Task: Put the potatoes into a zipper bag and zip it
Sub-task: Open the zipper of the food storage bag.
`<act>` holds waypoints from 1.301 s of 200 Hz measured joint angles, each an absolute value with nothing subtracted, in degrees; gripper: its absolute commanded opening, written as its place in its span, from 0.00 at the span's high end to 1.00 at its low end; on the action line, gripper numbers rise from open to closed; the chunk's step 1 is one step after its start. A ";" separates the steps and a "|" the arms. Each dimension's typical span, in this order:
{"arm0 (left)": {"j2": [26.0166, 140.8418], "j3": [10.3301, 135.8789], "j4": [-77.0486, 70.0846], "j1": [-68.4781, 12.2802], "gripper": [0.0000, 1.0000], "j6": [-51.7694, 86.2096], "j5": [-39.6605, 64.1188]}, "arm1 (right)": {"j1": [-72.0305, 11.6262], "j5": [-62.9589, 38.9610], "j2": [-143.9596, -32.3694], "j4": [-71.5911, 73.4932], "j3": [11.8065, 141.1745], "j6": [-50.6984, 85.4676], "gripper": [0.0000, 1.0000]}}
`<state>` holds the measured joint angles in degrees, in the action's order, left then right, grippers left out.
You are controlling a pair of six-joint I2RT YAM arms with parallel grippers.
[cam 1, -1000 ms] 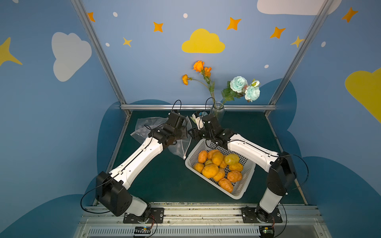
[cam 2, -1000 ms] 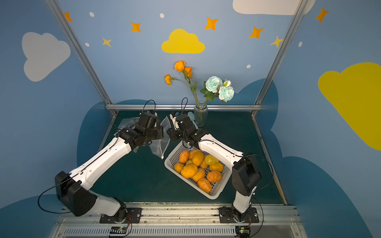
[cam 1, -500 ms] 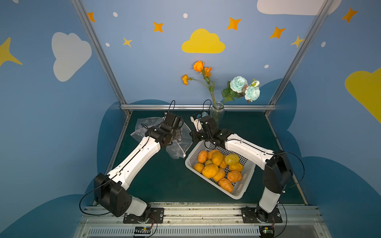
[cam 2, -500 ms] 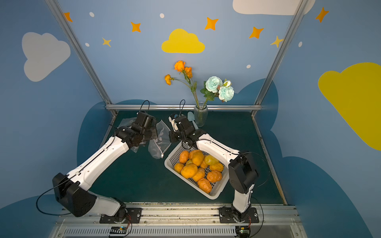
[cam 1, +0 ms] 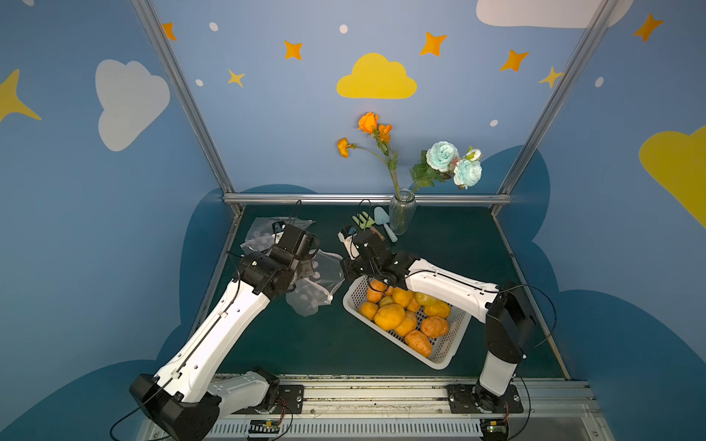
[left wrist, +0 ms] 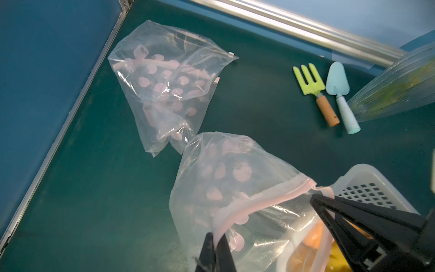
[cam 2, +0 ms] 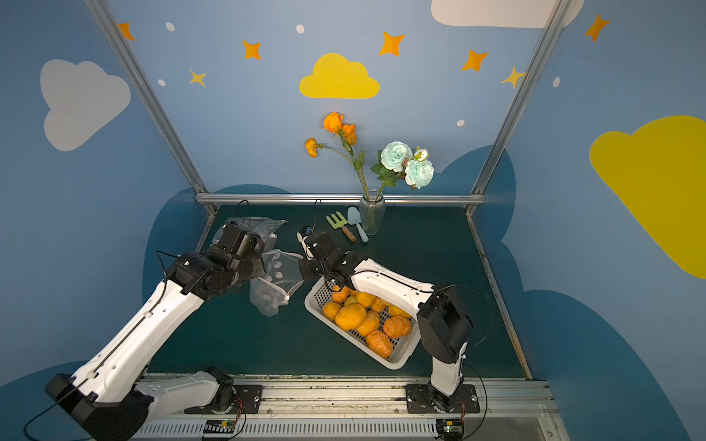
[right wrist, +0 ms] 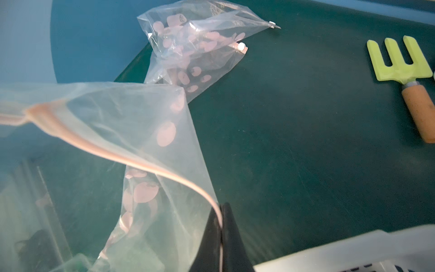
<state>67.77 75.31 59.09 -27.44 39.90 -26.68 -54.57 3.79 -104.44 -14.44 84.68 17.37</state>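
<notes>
A clear zipper bag with pink dots and a pink zip strip hangs between my two grippers, left of the basket. My left gripper is shut on one side of the pink rim. My right gripper is shut on the opposite side of that rim, so the mouth is spread a little. The bag holds nothing. The potatoes, orange and yellow, lie piled in a white perforated basket; they show in both top views.
A second dotted bag lies crumpled at the back left corner. A green garden fork, a pale blue trowel and a glass vase of flowers stand by the back rail. The basket's corner sits close beside the held bag.
My right gripper has shut on the bag's rim. My left arm has drawn the bag to the left, away from the basket.
</notes>
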 measured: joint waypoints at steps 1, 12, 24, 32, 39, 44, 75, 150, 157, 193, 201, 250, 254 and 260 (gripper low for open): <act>67.72 75.13 59.07 -27.44 0.97 39.90 -26.65 | -54.68 3.99 -104.53 -14.50 84.71 17.41 1.00; 67.13 72.49 58.92 -27.38 0.97 39.83 -26.48 | -55.40 5.28 -105.43 -15.66 85.08 18.09 1.00; 66.89 69.47 57.98 -27.33 0.97 39.53 -25.63 | -55.68 6.26 -106.74 -16.91 85.56 18.72 1.00; 66.87 67.55 57.08 -27.27 0.97 39.27 -24.91 | -55.66 6.81 -107.57 -17.52 85.80 18.90 1.00; 66.89 66.08 56.34 -27.27 0.97 39.16 -24.23 | -55.59 7.29 -108.22 -17.96 85.89 19.14 1.00; 66.89 65.28 55.92 -27.27 0.97 39.07 -23.83 | -55.57 7.57 -108.62 -18.17 85.89 19.16 1.00; 66.26 63.53 53.67 -27.68 0.97 39.72 -23.79 | -55.55 9.04 -109.73 -18.55 85.95 19.14 1.00; 65.69 63.64 47.77 -28.03 0.97 37.93 -23.70 | -55.59 7.51 -110.13 -15.88 86.41 15.81 0.75; 66.30 63.64 47.59 -28.21 0.97 37.74 -24.08 | -55.59 6.85 -109.80 -15.18 85.78 15.51 0.70; 67.07 63.64 47.27 -29.08 0.97 37.52 -26.11 | -55.61 3.86 -107.44 -11.64 82.41 14.87 0.36; 67.09 63.64 47.22 -29.26 0.97 37.50 -26.39 | -55.61 3.31 -106.80 -10.85 81.80 14.76 0.30; 71.24 65.58 48.31 -30.44 0.97 37.47 -26.96 | -55.61 1.93 -98.98 -9.13 77.69 14.90 0.14; 71.77 65.87 48.45 -30.59 0.97 37.45 -26.98 | -55.61 2.00 -98.10 -9.08 77.17 15.07 0.14; 72.42 66.11 48.49 -30.79 0.97 37.43 -26.94 | -55.61 2.46 -96.20 -9.19 76.14 15.25 0.13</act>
<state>72.42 66.11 48.49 -30.79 37.43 -26.94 -55.61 2.46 -96.20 -9.19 76.14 15.25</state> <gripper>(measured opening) 0.047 0.862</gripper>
